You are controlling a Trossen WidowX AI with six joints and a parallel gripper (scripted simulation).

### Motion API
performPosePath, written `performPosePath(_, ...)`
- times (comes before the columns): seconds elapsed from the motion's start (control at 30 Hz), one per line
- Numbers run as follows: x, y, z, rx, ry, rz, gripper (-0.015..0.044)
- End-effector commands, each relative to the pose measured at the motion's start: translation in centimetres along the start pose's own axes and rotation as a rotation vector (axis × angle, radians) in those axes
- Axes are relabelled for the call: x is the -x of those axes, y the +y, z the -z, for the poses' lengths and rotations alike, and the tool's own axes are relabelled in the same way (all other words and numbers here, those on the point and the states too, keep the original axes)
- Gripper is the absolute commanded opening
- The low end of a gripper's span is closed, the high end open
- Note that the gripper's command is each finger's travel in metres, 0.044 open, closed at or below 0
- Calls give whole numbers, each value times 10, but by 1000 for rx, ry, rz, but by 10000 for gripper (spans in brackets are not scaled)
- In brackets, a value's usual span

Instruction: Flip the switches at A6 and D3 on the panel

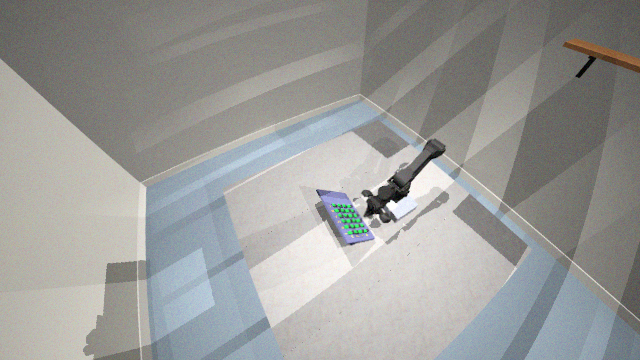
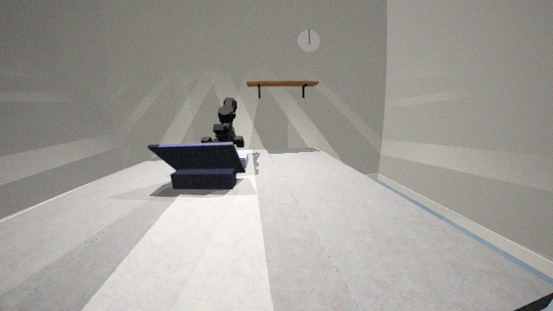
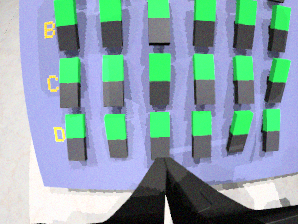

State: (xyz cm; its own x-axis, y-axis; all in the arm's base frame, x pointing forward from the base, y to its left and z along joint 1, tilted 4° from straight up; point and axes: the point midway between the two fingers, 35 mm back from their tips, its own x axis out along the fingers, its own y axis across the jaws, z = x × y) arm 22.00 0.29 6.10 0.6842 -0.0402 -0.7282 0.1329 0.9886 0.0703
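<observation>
The purple panel (image 1: 332,196) (image 2: 199,158) (image 3: 55,167) is tilted and carries rows of green-and-dark switches. My gripper (image 1: 367,215) (image 3: 163,164) is shut and empty, with its tips at the near, dark end of switch D3 (image 3: 160,125). Whether they touch it cannot be told. D3's green half shows fully; the tips hide the bottom edge of its dark half. Only a dark sliver of switch A6 (image 3: 276,1) shows at the wrist view's top edge, so its tilt is hidden. In the exterior view the panel's back hides the fingertips.
D2 (image 3: 116,127) and D4 (image 3: 201,124) stand on either side of D3, and C3 (image 3: 160,67) is just beyond it. The arm's white base (image 1: 406,207) is behind the gripper. A wooden shelf (image 1: 600,51) (image 2: 282,83) is on the wall, far from the panel.
</observation>
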Motion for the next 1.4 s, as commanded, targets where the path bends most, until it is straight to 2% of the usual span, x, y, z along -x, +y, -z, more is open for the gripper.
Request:
performPosePath(0.0,-7,-1,4,5,8,2,0)
performPosePath(0.5,-24,-1,4,5,7,2,0)
performPosePath(1.37,-24,-1,4,5,7,2,0)
